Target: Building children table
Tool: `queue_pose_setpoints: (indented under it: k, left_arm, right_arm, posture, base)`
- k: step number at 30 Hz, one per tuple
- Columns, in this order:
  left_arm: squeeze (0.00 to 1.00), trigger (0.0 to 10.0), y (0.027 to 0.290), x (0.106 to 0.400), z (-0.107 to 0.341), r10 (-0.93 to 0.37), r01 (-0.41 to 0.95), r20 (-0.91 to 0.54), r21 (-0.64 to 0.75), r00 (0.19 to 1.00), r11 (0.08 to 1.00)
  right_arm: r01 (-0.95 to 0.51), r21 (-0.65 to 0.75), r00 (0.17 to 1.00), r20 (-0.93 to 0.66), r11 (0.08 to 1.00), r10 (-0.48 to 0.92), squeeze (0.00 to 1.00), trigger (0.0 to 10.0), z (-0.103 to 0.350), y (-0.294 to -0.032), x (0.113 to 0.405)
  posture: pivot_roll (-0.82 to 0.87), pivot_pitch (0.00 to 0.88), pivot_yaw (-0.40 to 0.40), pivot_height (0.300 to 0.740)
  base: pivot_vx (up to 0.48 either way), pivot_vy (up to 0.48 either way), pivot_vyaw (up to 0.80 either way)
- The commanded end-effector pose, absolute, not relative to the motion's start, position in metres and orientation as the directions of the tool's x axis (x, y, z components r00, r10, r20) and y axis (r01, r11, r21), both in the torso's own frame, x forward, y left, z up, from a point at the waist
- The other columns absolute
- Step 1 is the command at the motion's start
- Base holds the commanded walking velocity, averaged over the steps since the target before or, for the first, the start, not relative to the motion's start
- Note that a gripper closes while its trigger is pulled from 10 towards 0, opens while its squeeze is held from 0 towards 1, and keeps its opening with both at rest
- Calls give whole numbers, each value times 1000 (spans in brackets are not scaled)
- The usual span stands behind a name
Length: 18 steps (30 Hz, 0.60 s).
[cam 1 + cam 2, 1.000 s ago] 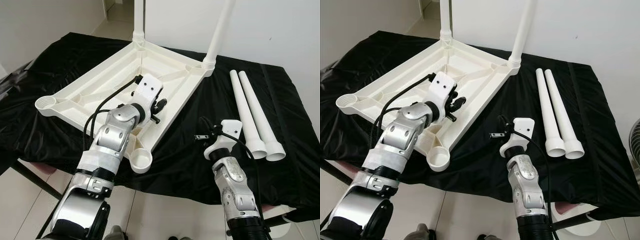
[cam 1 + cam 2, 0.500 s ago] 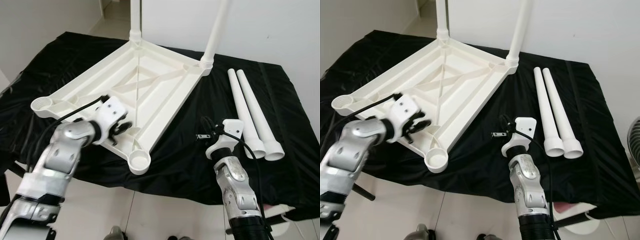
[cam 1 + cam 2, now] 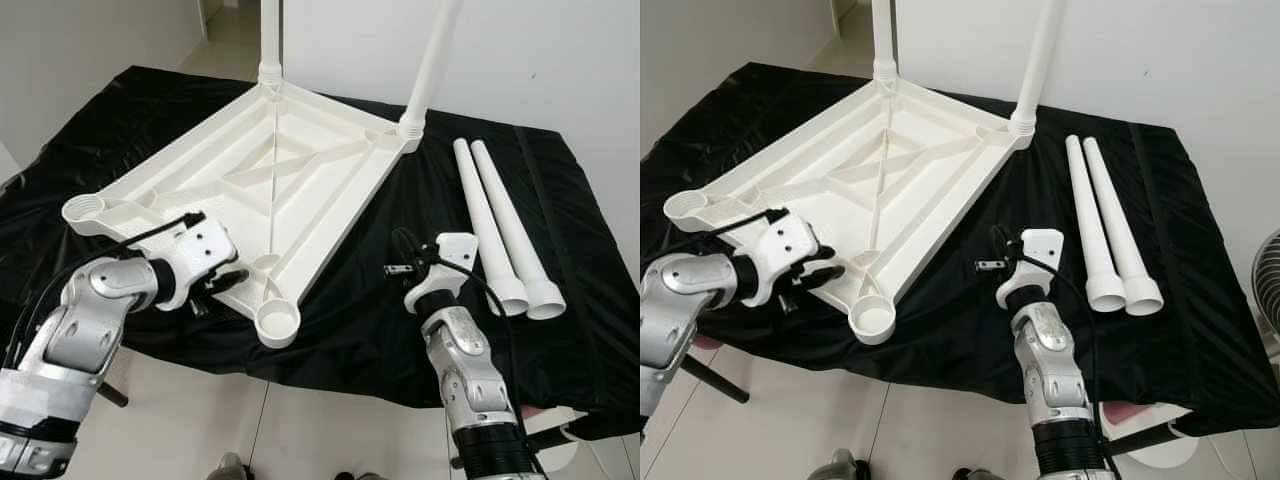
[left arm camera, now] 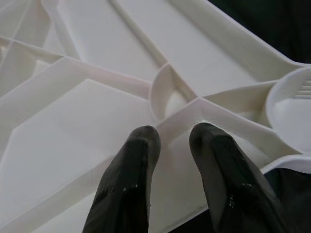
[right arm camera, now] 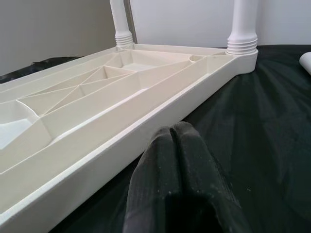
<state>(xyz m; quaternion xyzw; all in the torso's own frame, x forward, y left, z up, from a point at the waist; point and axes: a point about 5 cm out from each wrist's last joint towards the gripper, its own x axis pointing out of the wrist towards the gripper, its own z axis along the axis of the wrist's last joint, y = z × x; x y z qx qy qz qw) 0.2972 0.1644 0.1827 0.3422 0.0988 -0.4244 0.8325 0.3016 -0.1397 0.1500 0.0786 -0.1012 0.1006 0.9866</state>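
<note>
White tabletop [image 3: 270, 180] upside down on black cloth [image 3: 560, 300], two legs [image 3: 430, 62] upright in far sockets; two loose legs [image 3: 500, 230] side by side at three o'clock. Left gripper [image 4: 170, 145] narrowly parted over near rim, by empty socket [image 3: 278, 322] at six o'clock; right gripper [image 5: 174, 145] pressed closed, empty, above cloth beside tabletop edge.

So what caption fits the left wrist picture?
Left gripper, fingers slightly apart, poised over a rib of the upside-down white plastic tabletop.
</note>
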Motion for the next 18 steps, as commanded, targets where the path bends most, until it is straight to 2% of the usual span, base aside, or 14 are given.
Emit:
queue_pose_setpoints:
  k: [1,14,18]
  left_arm:
    - [0,10000,159,295,176,-641,781,-464,487,611,391]
    - [0,10000,134,301,162,-615,761,-474,537,630,365]
    - [0,10000,112,300,161,-657,771,-449,534,606,347]
  right_arm:
    - [-213,132,960,212,968,183,0,10000,148,-141,302]
    - [-204,126,960,221,971,173,0,10000,151,-145,303]
    - [-198,124,960,225,972,167,0,10000,152,-147,303]
  posture:
    - [147,68,-55,740]
    - [130,56,-54,740]
    - [124,58,-54,740]
  base:
    - [0,0,0]
    - [0,0,0]
    - [0,0,0]
